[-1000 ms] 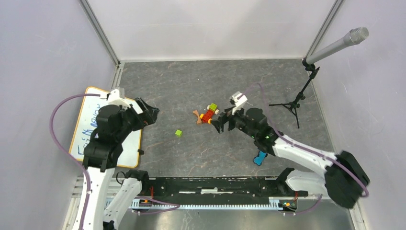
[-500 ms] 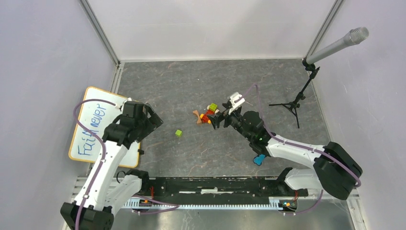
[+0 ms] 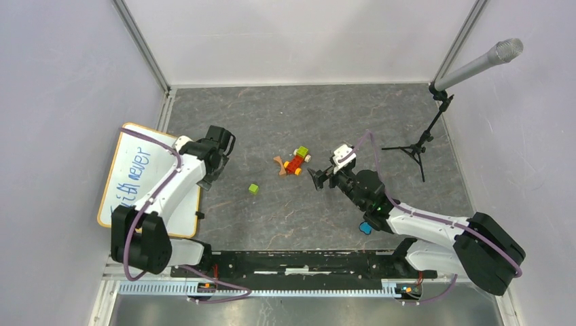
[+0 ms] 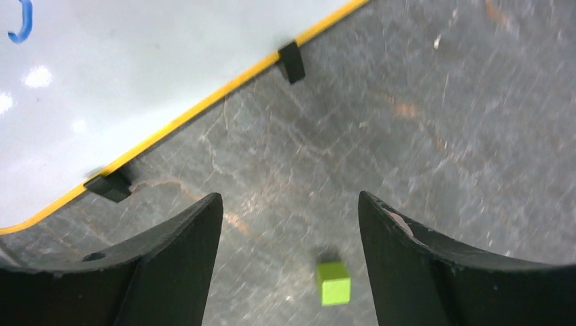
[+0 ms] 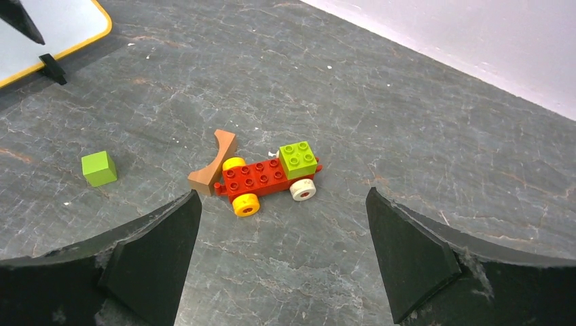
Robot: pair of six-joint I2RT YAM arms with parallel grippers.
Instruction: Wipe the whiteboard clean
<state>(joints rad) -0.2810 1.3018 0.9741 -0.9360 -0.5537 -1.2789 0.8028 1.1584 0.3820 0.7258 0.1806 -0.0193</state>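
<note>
The whiteboard [image 3: 129, 159] lies flat at the left edge of the table [image 3: 272, 115], with blue writing [image 3: 136, 178] on it. My left end effector [image 4: 289, 204] hovers spread and empty just off its rim, likely because it's the nearer one for wiping. My right end effector [image 5: 282, 197], also spread and empty, faces a toy car [image 5: 268, 178].

White whiteboard [image 3: 130, 157] on the left: orange-yellow rim, blue handwriting [image 4: 22, 19], black clips [image 4: 292, 61]. Table [image 3: 306, 115] dark grey, marble-veined. Lime-green cube [image 3: 253, 189]. Toy car [image 5: 268, 178]: red body, yellow and white wheels, green brick. Tan arch [image 5: 212, 165]. Near right, a small object [image 3: 367, 227], seemingly bright blue.
</note>
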